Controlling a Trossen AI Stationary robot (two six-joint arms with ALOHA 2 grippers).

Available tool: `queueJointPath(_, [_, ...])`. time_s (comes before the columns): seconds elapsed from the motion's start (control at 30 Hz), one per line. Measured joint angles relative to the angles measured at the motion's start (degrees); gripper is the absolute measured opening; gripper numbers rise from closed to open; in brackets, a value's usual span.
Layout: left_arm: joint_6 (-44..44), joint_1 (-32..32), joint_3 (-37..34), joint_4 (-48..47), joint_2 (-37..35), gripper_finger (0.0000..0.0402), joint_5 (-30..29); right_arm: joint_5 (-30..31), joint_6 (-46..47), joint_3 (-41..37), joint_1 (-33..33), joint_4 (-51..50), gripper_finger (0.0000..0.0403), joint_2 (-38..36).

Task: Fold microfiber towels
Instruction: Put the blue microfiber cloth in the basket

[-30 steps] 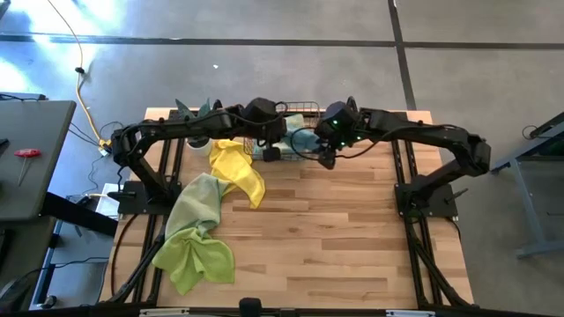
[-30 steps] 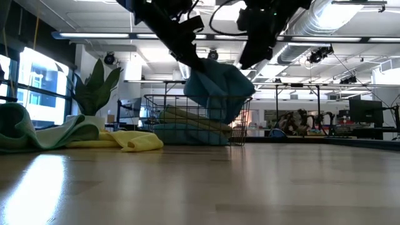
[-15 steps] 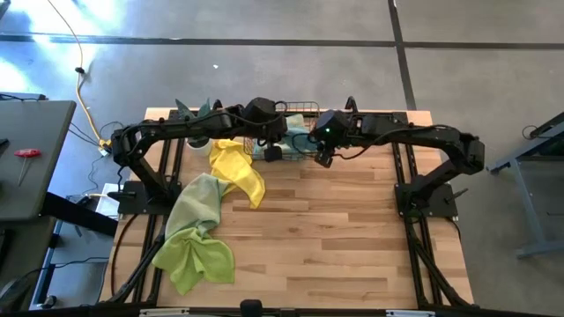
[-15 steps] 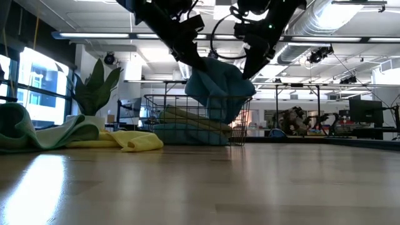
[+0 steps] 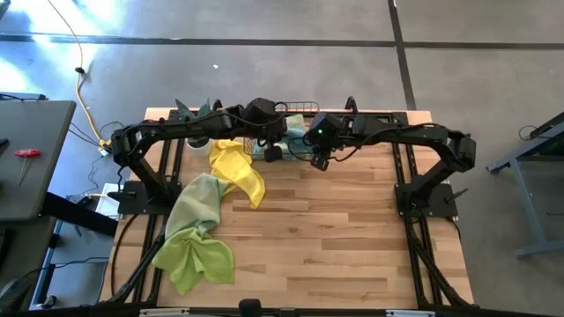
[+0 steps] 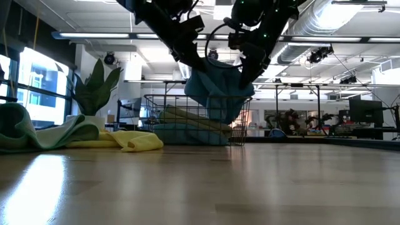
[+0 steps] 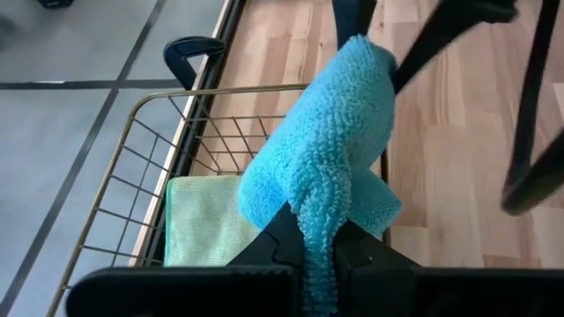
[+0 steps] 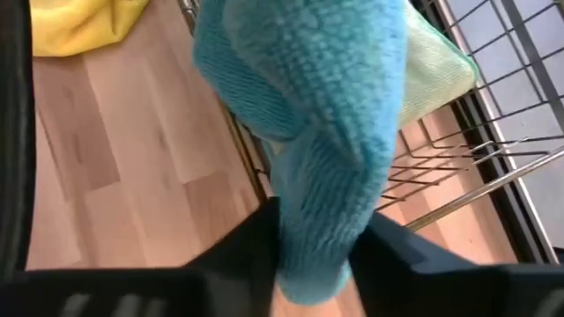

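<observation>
Both arms reach inward over the far edge of the table and meet above the wire basket.

Left arm: stretched from its base toward the table's middle, wrist angled down. We see the left gripper clamped shut on the blue towel; a fold of cloth runs down between its dark fingers and the rest bunches up ahead of them. In the low view the blue towel hangs as a rumpled mass over the basket, the left gripper pinching its upper corner from one side.

Right arm: extended from the opposite side, elbow raised, wrist tipped down at the same towel. The right gripper has the blue towel between its fingers, which flank a hanging fold; we cannot tell whether they are pressing it or only straddling it. In the low view the right gripper sits at the towel's other upper edge, close beside the left one.

Below and ahead of the left gripper, a pale green towel lies folded inside the basket. Out beyond the left arm's elbow, on the table, a yellow towel lies crumpled, with a sage towel and a lime towel trailing toward the near edge. A potted plant stands near the basket.
</observation>
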Motion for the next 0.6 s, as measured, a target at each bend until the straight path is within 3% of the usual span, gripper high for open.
queueJointPath(0.13, [0.1,0.1,0.0,-0.1,0.0,0.0000,0.0,0.1,-0.1,0.0,0.1,0.6,0.0016,0.0])
queueJointPath(0.3, [2.3,0.5,0.0,-1.3,-0.6,0.0000,-1.7,0.6,-0.9,1.3,0.1,1.0,0.0006,0.1])
queueJointPath(0.6, [6.7,5.7,0.1,-2.2,-5.4,0.0000,-3.1,3.5,-8.9,11.6,-2.0,1.2,0.0002,1.7])
